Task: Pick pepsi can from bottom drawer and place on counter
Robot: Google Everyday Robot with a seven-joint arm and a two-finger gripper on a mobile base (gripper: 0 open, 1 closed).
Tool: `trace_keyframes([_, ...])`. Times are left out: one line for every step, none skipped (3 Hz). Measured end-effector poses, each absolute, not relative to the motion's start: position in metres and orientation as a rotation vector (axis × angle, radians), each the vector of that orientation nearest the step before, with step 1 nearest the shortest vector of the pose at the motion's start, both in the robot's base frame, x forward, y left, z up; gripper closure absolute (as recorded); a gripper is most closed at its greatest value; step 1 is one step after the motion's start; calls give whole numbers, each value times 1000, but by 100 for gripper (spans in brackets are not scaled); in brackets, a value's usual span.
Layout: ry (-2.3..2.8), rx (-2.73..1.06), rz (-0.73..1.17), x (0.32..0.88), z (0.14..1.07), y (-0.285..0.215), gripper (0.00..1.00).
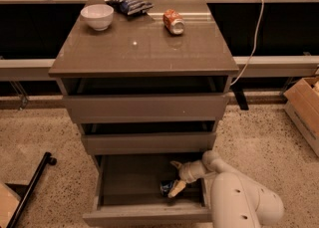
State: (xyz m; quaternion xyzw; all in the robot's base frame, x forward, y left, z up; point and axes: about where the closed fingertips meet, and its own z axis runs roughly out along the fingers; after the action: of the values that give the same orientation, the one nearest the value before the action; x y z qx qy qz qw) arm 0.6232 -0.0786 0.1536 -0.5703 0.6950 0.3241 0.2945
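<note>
Reaching into the bottom drawer (149,217), the gripper (177,176) is spread wide, holding nothing (ready to straddle), one finger (178,187) just beside the pepsi can (165,188).

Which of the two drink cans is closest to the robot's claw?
The blue pepsi can in the open bottom drawer, right beside the gripper. The orange-red can lies far off, up on the counter.

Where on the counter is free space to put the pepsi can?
The front half of the counter is bare. The back is crowded: white bowl left, blue bag middle, orange-red can right of centre. The gripper is in the bottom drawer, at the pepsi can.
</note>
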Motion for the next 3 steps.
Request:
trace_keyframes([1875, -1481, 864, 611, 148, -82, 27])
trace_keyframes([1899, -1447, 883, 592, 142, -82, 50])
trace_keyframes([1916, -1430, 905, 580, 138, -80, 73])
